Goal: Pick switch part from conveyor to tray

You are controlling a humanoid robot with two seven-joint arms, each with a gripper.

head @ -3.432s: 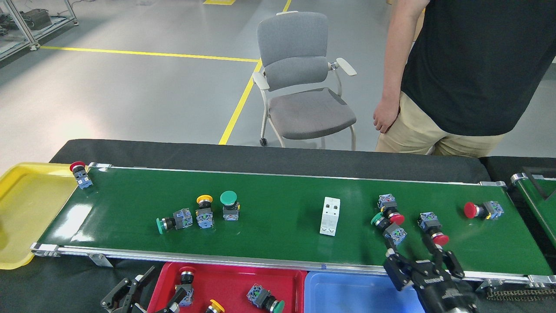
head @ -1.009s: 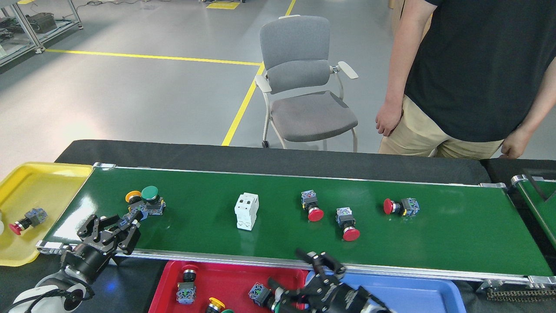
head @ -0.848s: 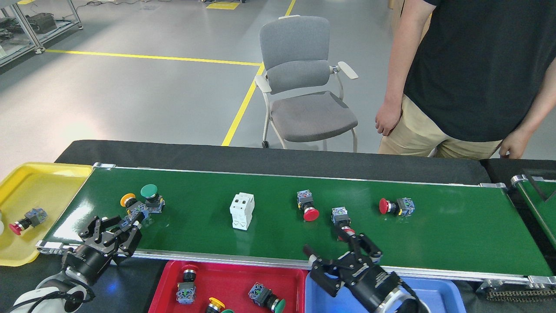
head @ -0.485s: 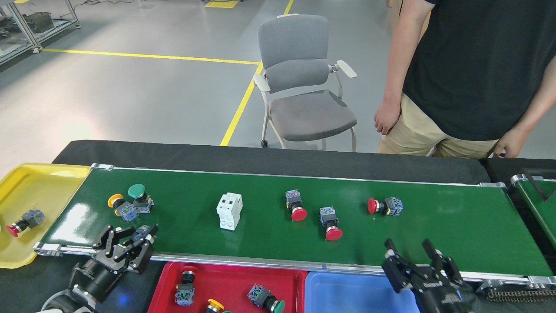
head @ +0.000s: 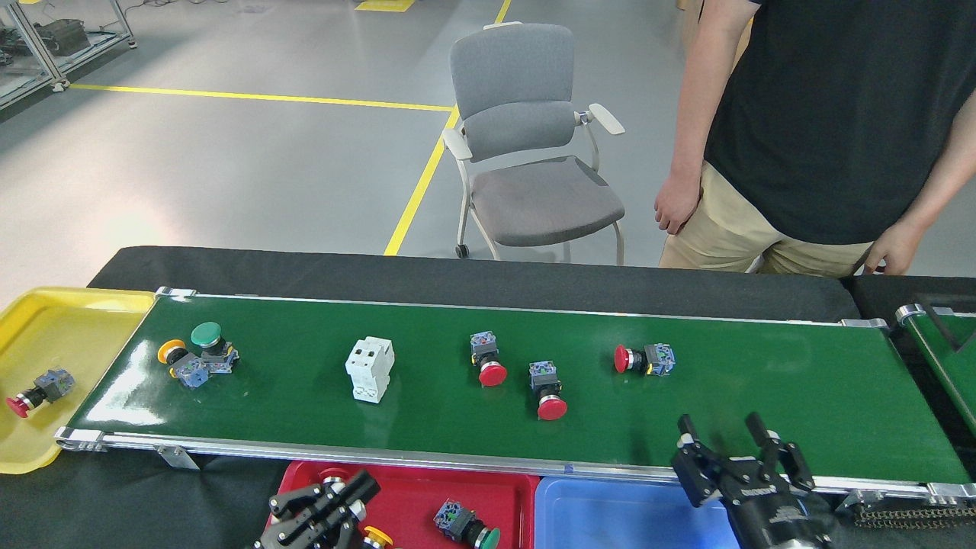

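Head view: right gripper [head: 724, 436] at the near rail of the long glossy dark-green conveyor [head: 762, 381], black fingers spread and empty, tips over the belt's near edge. Left gripper [head: 335, 496] low over the red plastic tray [head: 412, 488], fingers close together; cannot tell whether anything is pinched. Nearest on the belt, well left of the right gripper: red mushroom-head switch part [head: 547, 390], a second red-capped one [head: 486, 360] just beside it, a third red one lying on its side [head: 644, 358] farther back. White rectangular breaker block [head: 370, 369] mid-belt. Green-capped switch [head: 210, 340] touching a yellow-capped switch [head: 179, 363] near the left end. Yellow tray [head: 69, 328] beyond that end, holding a red-capped switch [head: 34, 391]. Blue tray [head: 610, 511] beside the red one.
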